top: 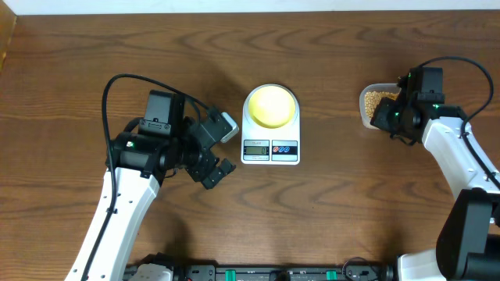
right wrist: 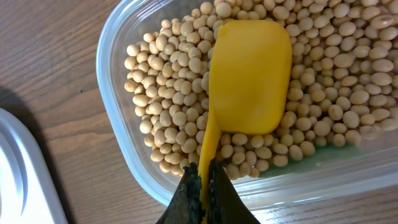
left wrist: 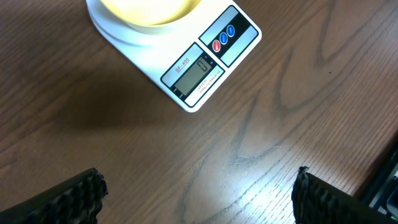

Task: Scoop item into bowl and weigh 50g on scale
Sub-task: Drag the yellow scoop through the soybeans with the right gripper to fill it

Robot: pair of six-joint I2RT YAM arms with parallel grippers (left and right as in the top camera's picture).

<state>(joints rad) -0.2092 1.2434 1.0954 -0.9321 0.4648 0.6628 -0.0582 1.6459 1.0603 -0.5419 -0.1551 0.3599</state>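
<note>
The pale yellow bowl [top: 271, 105] sits on the white scale [top: 270, 148] at the table's middle; its display [left wrist: 194, 70] reads 0. Tan beans [right wrist: 323, 74] fill a clear plastic tub [right wrist: 118, 118] at the right, also in the overhead view [top: 378, 98]. My right gripper [right wrist: 204, 182] is shut on the handle of a bright yellow measuring spoon [right wrist: 250, 78], whose head lies bottom-up on the beans. It also shows in the overhead view [top: 397, 112] over the tub. My left gripper [top: 215, 152] is open and empty, left of the scale; its fingers frame bare wood [left wrist: 199, 193].
The table's back edge [top: 250, 14] runs along the top. The scale's corner [right wrist: 18, 174] lies just left of the tub. My right arm [top: 461, 164] reaches in from the lower right, my left arm [top: 125, 203] from the lower left.
</note>
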